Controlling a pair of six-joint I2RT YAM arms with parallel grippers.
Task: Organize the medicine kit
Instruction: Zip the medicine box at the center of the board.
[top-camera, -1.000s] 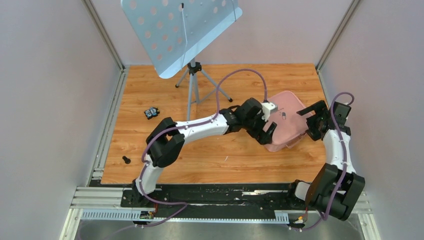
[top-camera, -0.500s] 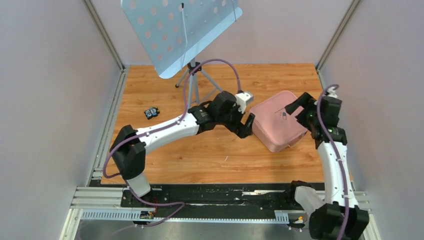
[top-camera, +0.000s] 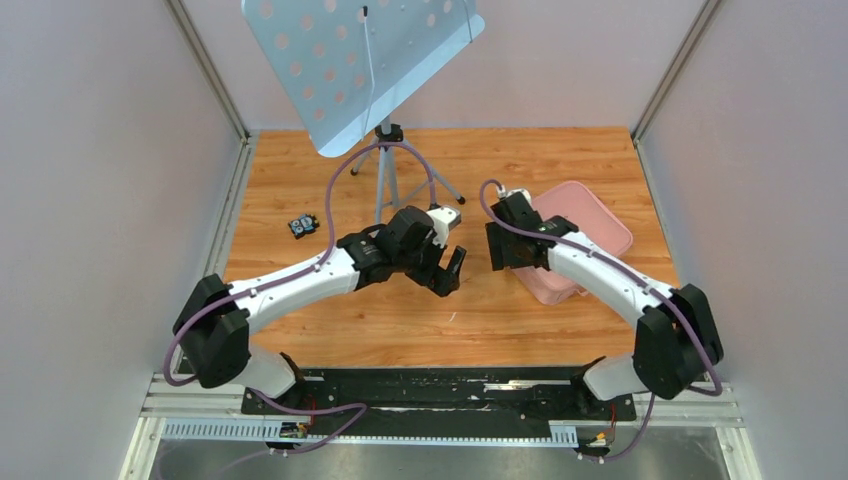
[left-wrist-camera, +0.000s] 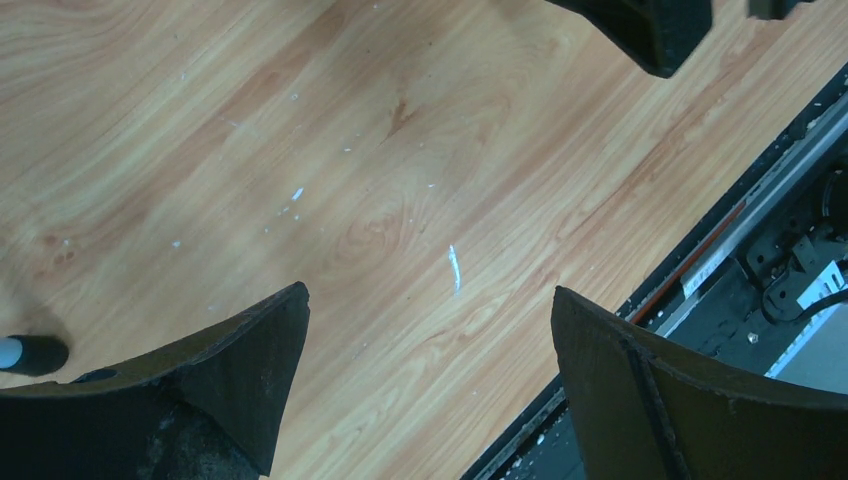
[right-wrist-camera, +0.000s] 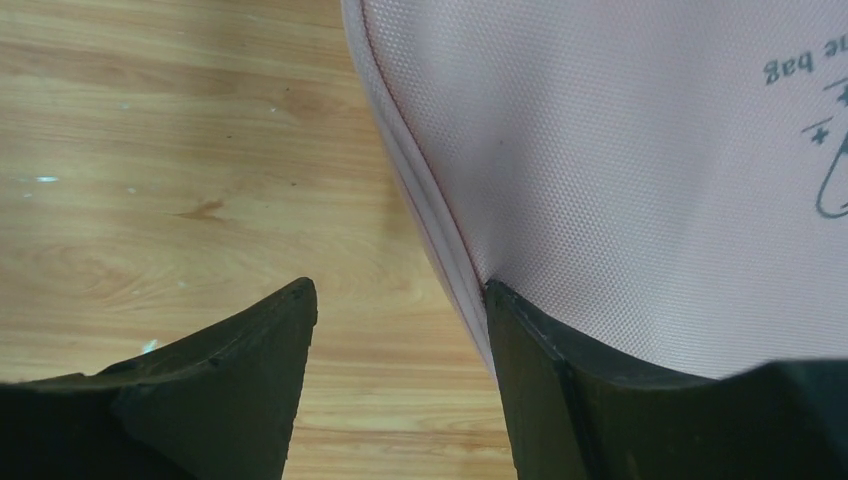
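Note:
The medicine kit (top-camera: 592, 222) is a pink soft case lying zipped shut on the wooden floor at the right, with its dark logo (right-wrist-camera: 835, 190) on the lid. My right gripper (top-camera: 503, 258) hangs at the kit's left edge. In the right wrist view its jaws (right-wrist-camera: 400, 285) stand apart, with bare wood and the kit's seam (right-wrist-camera: 430, 230) between them, and one finger (right-wrist-camera: 560, 380) lies over the lid's edge. My left gripper (top-camera: 448, 272) is open over bare wood to the left of the kit, with nothing between its fingers (left-wrist-camera: 428, 292).
A blue perforated music stand (top-camera: 360, 60) on a tripod (top-camera: 388, 175) stands at the back centre. A small black object (top-camera: 303, 226) lies at the left. The black base rail (left-wrist-camera: 740, 250) runs along the near edge. Grey walls close in both sides.
My left arm has pulled back to the left, off the kit. The right arm swung over from the kit's right side to its left edge, and its jaws have narrowed.

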